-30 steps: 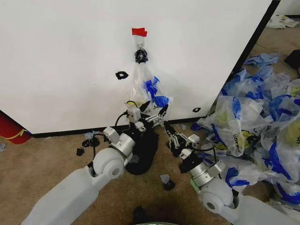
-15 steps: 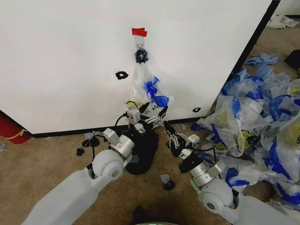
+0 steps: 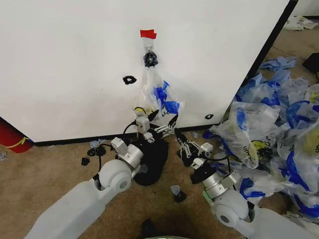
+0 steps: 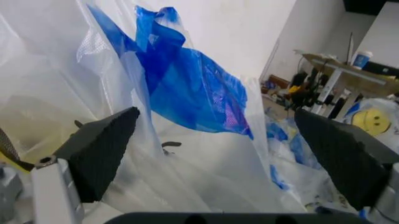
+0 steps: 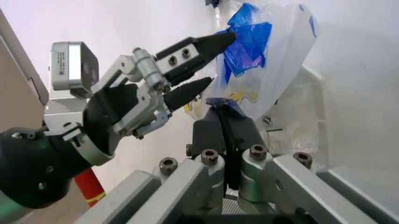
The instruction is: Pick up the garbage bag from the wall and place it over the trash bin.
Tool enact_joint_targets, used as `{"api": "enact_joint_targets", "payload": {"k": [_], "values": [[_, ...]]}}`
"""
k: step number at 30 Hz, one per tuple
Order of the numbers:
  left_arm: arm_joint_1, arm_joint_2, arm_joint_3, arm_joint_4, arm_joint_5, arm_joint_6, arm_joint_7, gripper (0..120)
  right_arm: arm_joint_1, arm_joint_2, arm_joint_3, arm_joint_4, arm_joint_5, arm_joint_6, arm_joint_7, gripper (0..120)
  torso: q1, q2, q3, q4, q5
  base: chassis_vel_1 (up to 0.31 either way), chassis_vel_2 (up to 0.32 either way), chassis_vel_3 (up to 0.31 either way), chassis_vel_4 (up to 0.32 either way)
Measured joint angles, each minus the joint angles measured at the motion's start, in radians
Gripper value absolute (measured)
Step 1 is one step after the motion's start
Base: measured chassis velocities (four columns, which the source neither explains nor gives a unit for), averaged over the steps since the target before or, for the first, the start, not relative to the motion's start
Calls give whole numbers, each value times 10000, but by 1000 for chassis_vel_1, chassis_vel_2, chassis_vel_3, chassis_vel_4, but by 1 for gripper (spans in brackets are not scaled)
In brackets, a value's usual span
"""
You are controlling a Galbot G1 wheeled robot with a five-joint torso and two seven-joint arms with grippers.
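Your garbage bag (image 3: 158, 97) hangs from a metal hook (image 3: 149, 49) on the white wall (image 3: 65, 64), just under a red tape strip (image 3: 148, 34). Your left end effector (image 3: 163, 120) is at the bag's lower part with its fingers spread apart and the plastic between them. Your right end effector (image 3: 180, 140) sits lower, near the bag's bottom, its fingers pressed together. The trash bin (image 3: 152, 162) stands on the brown carpet (image 3: 45, 169) at the wall's foot, partly behind your left arm. A heap of blue-and-white bags (image 3: 279, 134) covers the floor on your right, and small black scraps (image 3: 85, 161) lie about.
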Motion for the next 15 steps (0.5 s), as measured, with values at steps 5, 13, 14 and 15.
{"api": "enact_joint_targets", "payload": {"k": [5, 13, 14, 15], "values": [[-96, 109, -19, 147, 216, 46, -4, 99, 1, 16, 1, 0, 1, 6, -2, 0, 0, 0, 0, 0, 0, 0, 0, 0, 0], [-149, 381, -121, 224, 342, 61, -5, 99, -28, 6, 79, 13, 3, 12, -2, 0, 0, 0, 0, 0, -1, 0, 0, 0, 0], [-135, 460, -171, 218, 348, 63, -6, 99, -34, 7, 89, 14, 3, 14, -3, 0, 0, 0, 0, 0, 0, 0, 0, 0, 0], [-121, 496, -200, 199, 348, 69, -10, 99, -35, 9, 89, 14, 3, 14, -3, 0, 0, 0, 0, 0, 0, 0, 0, 0, 0]]}}
